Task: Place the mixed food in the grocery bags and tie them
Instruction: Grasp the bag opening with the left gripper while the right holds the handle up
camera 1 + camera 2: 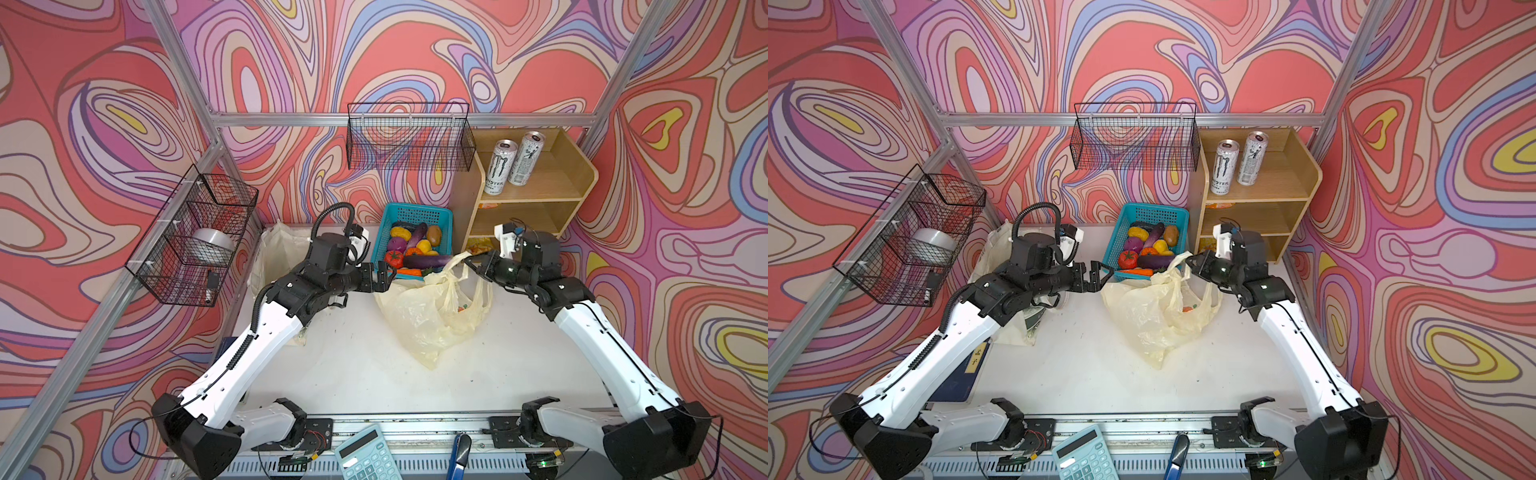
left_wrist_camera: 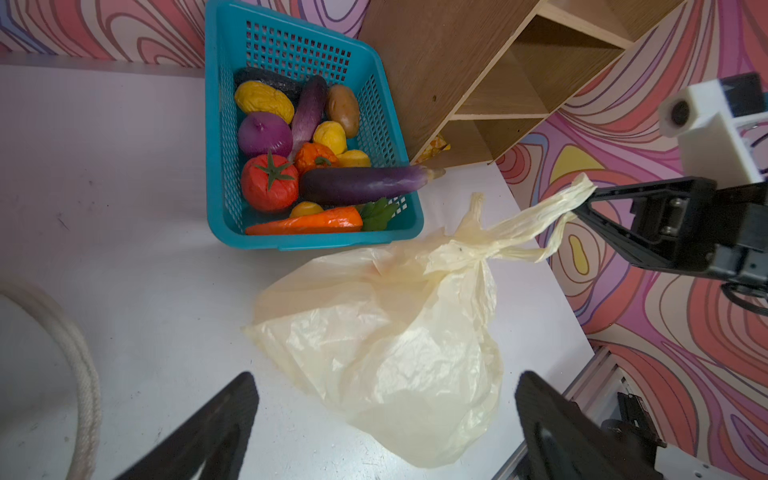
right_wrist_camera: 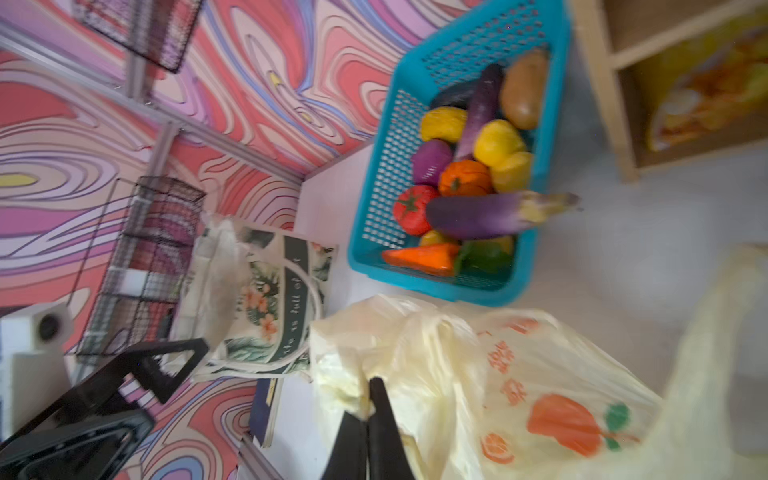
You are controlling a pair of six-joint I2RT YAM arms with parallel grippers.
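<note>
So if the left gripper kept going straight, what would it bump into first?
The left gripper would probably hit the plastic bag first; it lies straight ahead of the open jaws. The teal basket sits close by, so I'm not certain.

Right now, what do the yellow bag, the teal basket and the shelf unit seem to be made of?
By looks: yellow bag, thin translucent plastic film, glossy, crinkled and creased; teal basket, rigid moulded plastic, semi-gloss, with gridded holes; shelf unit, probably plywood or wood-look laminate, matte, with grain and pale edges.
</note>
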